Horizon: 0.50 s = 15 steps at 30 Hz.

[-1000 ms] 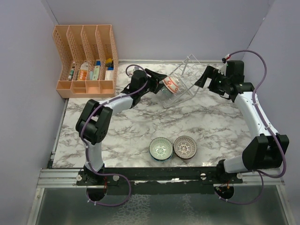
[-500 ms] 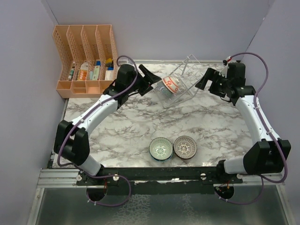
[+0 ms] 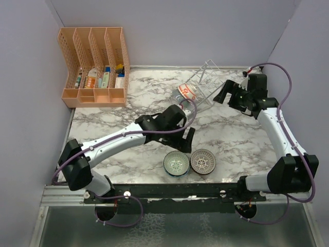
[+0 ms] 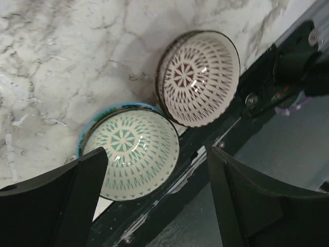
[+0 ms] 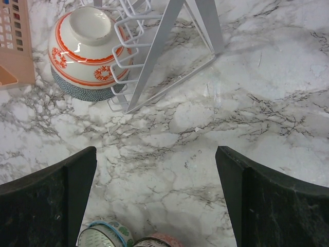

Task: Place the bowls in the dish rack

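The red-rimmed bowl [image 3: 187,92] lies on its side at the left end of the white wire dish rack [image 3: 204,82]; it also shows in the right wrist view [image 5: 87,56] beside the rack's wires [image 5: 154,46]. The teal-green bowl [image 3: 176,163] and the brown-grey lattice bowl [image 3: 203,161] stand upright side by side near the table's front edge. My left gripper [image 3: 186,141] is open and empty, just above and behind the teal bowl [image 4: 131,157], with the lattice bowl [image 4: 198,77] beside it. My right gripper [image 3: 221,93] is open and empty, right of the rack.
An orange slotted file organizer [image 3: 95,62] with small items stands at the back left. The black front rail [image 4: 257,87] runs just past the two bowls. Purple walls close the sides and back.
My left arm has swung from beside the rack and the red bowl to the front middle, over the teal bowl. The red bowl stays in the rack. The right arm has barely moved.
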### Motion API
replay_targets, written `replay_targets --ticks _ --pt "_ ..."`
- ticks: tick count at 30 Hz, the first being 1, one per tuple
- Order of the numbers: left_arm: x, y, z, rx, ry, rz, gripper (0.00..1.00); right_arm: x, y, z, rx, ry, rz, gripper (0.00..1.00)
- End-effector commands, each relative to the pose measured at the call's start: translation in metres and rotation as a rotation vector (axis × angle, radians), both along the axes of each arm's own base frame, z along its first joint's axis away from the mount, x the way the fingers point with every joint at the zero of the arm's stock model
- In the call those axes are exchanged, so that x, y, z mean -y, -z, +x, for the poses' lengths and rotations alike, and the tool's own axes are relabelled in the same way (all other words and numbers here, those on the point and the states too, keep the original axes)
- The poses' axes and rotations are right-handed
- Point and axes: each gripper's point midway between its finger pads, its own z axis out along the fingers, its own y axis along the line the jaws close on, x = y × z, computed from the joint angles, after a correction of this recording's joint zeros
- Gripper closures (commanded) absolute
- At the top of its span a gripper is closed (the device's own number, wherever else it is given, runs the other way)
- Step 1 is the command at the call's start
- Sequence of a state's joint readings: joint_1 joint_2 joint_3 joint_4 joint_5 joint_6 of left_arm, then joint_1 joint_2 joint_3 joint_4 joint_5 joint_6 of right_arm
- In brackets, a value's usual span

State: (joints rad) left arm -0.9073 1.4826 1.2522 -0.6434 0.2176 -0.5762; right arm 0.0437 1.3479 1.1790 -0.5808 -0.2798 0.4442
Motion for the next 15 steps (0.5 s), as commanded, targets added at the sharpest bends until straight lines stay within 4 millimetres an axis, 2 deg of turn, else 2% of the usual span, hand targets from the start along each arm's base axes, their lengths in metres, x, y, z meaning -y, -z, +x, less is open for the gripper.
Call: replay_targets --ticks 1,4,8,11,15 --pt "0.011 -0.005 -0.016 0.146 0.141 0.052 0.21 -0.001 -0.011 -0.002 0.043 -0.011 0.014 0.00" --pt "0.026 0.012 -0.034 0.174 0.230 0.077 0.22 -0.001 -0.011 -0.005 0.043 -0.014 0.020 0.00" --pt "0.040 0.039 -0.046 0.179 0.302 0.127 0.27 -0.002 -0.013 -0.007 0.045 -0.017 0.026 0.00" --pt "0.046 0.048 -0.051 0.172 0.325 0.122 0.29 -0.002 -0.015 -0.007 0.050 -0.017 0.024 0.00" --pt "0.043 0.054 -0.057 0.154 0.325 0.119 0.33 -0.003 -0.014 -0.007 0.048 -0.019 0.027 0.00"
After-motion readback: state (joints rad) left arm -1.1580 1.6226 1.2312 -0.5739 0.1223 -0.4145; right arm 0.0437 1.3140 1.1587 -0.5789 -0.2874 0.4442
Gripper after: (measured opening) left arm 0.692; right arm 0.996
